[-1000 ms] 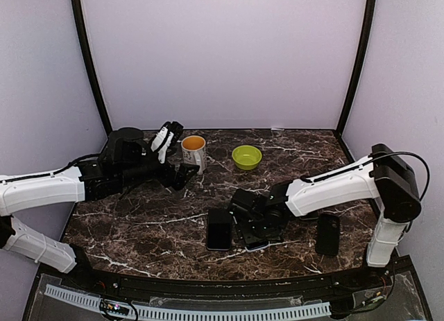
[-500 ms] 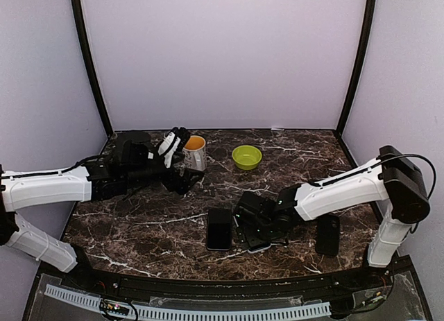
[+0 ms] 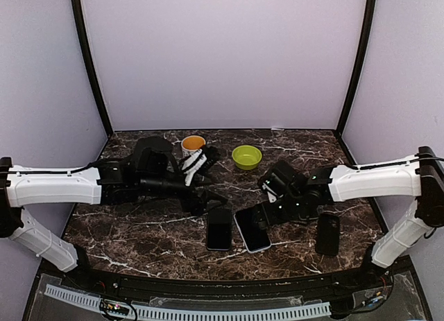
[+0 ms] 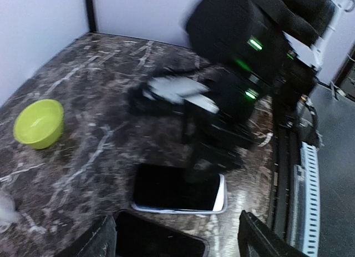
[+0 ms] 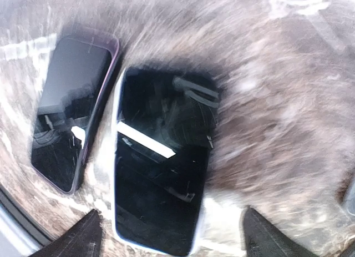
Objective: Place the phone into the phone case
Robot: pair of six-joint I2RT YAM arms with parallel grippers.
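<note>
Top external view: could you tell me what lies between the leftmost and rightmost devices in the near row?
The white-edged phone, close beside the leftmost device; bare marble then runs to the rightmost device. The top external view shows this.

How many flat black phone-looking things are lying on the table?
3: a dark one near the front middle, a white-edged one right beside it, a third one farther right. None seems hidden.

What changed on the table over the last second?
The right gripper drew back to the right, off the white-edged black phone, now uncovered. The left gripper swung from the white mug toward the phones. The mug, green bowl, purple-rimmed dark phone and black phone case stayed put.
</note>
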